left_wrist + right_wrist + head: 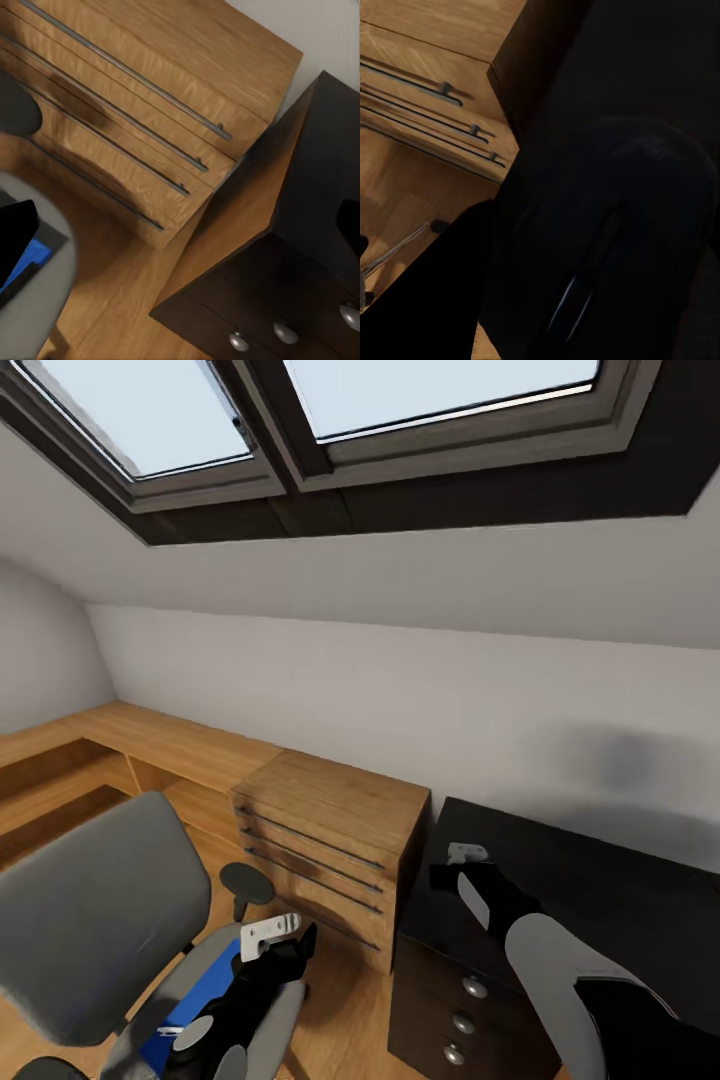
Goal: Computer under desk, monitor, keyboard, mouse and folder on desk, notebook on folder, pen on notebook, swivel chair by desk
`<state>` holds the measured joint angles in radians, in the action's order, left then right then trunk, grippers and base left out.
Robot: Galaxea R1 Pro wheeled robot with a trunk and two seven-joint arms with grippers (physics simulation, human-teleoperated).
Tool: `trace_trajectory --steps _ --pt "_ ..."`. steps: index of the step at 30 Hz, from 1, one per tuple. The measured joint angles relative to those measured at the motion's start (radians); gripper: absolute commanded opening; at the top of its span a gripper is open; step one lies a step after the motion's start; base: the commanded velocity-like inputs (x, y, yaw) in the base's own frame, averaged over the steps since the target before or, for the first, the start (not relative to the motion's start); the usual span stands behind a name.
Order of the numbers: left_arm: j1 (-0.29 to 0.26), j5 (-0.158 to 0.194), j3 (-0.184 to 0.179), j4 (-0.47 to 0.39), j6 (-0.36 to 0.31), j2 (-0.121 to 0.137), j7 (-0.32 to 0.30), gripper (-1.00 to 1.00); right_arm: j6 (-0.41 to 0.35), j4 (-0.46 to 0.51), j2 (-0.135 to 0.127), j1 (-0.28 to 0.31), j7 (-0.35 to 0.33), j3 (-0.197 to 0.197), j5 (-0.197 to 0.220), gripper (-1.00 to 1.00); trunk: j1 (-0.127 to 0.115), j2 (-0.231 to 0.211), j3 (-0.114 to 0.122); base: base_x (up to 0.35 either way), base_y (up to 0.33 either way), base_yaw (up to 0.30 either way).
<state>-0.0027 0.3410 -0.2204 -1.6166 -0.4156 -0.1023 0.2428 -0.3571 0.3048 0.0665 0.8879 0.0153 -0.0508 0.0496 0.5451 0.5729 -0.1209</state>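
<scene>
The flat bright-blue folder (195, 1000) lies on the seat of the grey upholstered swivel chair (85, 915), whose tall back leans at the left of the head view and whose black armrest pad (246, 882) stands beside the low light-wood cabinet with long bar handles (330, 840). The left hand (275, 938) hangs just above the folder's far end, close over the seat; whether its fingers are spread or pressed together I cannot tell, since the black wrist covers them. Much of the folder is hidden under that arm, and the left wrist view catches just a blue corner (26, 262) at its edge. The right hand (468, 875) hovers over the near corner of the glossy black desk (600, 890), above its dark three-drawer unit (450, 1010); it holds the mouse. The right wrist view is dark, with a rounded black shape (615, 225), the mouse, held between the fingers.
</scene>
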Motion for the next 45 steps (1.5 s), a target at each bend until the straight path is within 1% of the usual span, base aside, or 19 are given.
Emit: trace_trajectory --steps 4,10,29,34,37,38,40,45 --pt "0.0 0.0 -0.008 0.0 0.0 0.0 0.0 1.0 -0.001 0.0 -0.003 0.0 -0.001 -0.001 0.0 -1.0 0.0 0.0 0.0 0.001 -0.001 0.188" --pt "0.0 0.0 -0.011 0.0 0.0 -0.001 0.0 1.0 0.0 0.0 -0.008 0.0 -0.003 -0.002 0.0 -1.0 0.023 0.042 -0.019 0.0 0.0 0.016" --pt "0.0 0.0 -0.01 0.0 0.0 -0.001 0.0 1.0 -0.008 -0.003 -0.01 0.0 0.001 -0.004 -0.003 -1.0 0.096 0.175 -0.079 0.0 0.0 0.0" --pt "0.0 0.0 -0.01 0.0 0.0 -0.001 0.0 1.0 -0.018 -0.022 -0.009 0.0 0.002 -0.006 -0.002 -1.0 0.115 0.21 -0.094 0.0 0.0 0.0" --pt "0.0 0.0 -0.01 0.0 0.0 -0.001 0.0 1.0 -0.03 -0.036 -0.01 0.0 0.002 -0.022 -0.001 -1.0 0.127 0.231 -0.104 0.0 0.0 0.0" --pt "0.0 0.0 -0.01 0.0 -0.001 -0.001 0.0 1.0 -0.034 -0.039 -0.01 0.0 0.002 -0.035 -0.001 -1.0 0.13 0.238 -0.107 0.0 0.0 0.0" --pt "0.0 0.0 -0.01 0.0 -0.001 -0.001 0.0 1.0 -0.036 -0.04 -0.01 0.0 0.002 -0.047 -0.001 -1.0 0.138 0.252 -0.113 0.0 0.0 0.0" --pt "0.0 0.0 -0.01 0.0 -0.001 -0.001 0.0 1.0 -0.037 -0.041 -0.01 0.0 0.003 -0.056 -0.001 -1.0 0.157 0.287 -0.129 0.0 0.0 0.0"
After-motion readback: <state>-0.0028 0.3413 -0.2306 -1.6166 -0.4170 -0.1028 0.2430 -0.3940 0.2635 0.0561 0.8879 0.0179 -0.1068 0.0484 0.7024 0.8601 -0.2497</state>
